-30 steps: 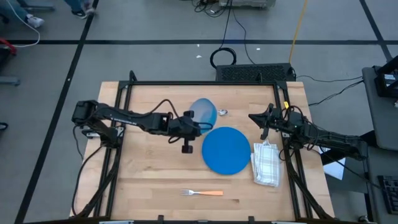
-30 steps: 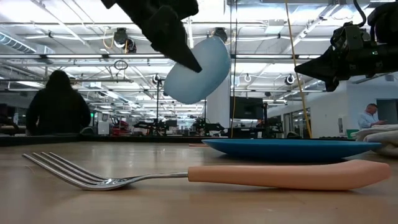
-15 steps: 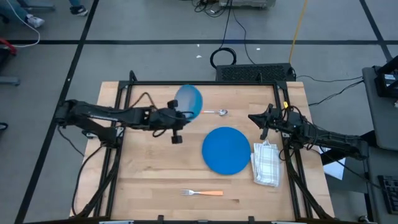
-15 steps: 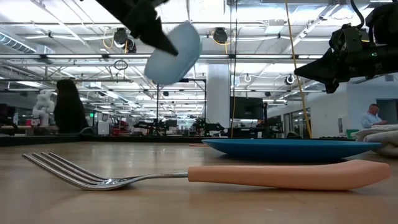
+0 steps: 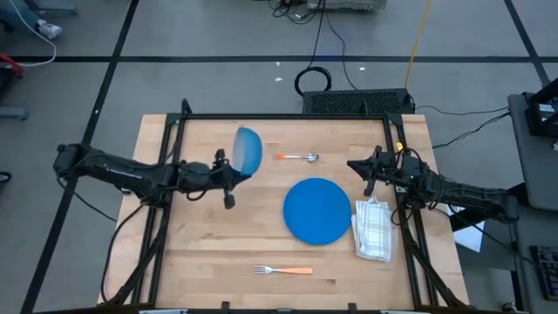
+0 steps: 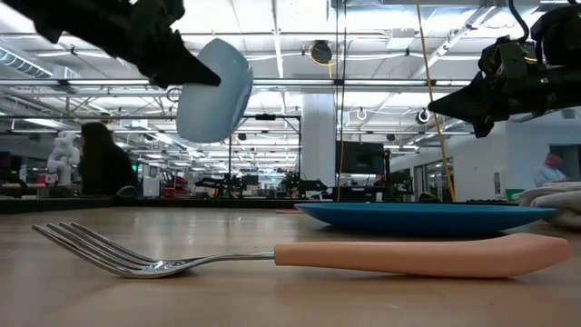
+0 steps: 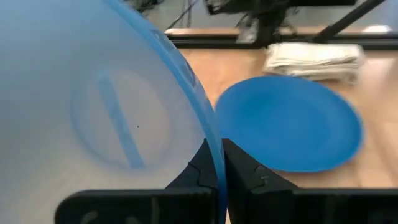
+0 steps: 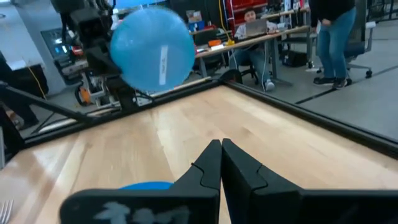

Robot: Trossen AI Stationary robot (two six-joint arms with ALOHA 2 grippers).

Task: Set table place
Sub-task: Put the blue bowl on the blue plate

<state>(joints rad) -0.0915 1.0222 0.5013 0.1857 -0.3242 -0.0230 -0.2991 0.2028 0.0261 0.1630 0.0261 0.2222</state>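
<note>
My left gripper (image 5: 232, 168) is shut on a light blue bowl (image 5: 248, 148) held in the air over the far left part of the wooden table (image 5: 209, 253). The bowl also shows in the low view (image 6: 215, 88) and the right wrist view (image 8: 152, 46). A blue plate (image 5: 318, 210) lies flat right of the table's middle. My right gripper (image 5: 353, 164) is shut and empty, hovering beyond the plate's far right side. My left gripper pinches the bowl's rim (image 7: 214, 146), one finger (image 7: 198, 174) inside the bowl and the other finger (image 7: 244, 174) outside. The fingers reach in roughly level from the table's left. The bowl is lifted clear and tipped on its side, its opening facing left.
A spoon with an orange handle (image 5: 298, 157) lies beyond the plate. A fork with a peach handle (image 5: 285, 270) lies near the front edge. A folded checked cloth (image 5: 373, 228) lies right of the plate. A black frame (image 5: 288, 116) edges the table.
My left gripper has drawn back toward the table's left edge, carrying the bowl from beside the plate's far left rim to over the far left part of the table. The bowl has stayed clear of the table and has tipped further onto its side.
</note>
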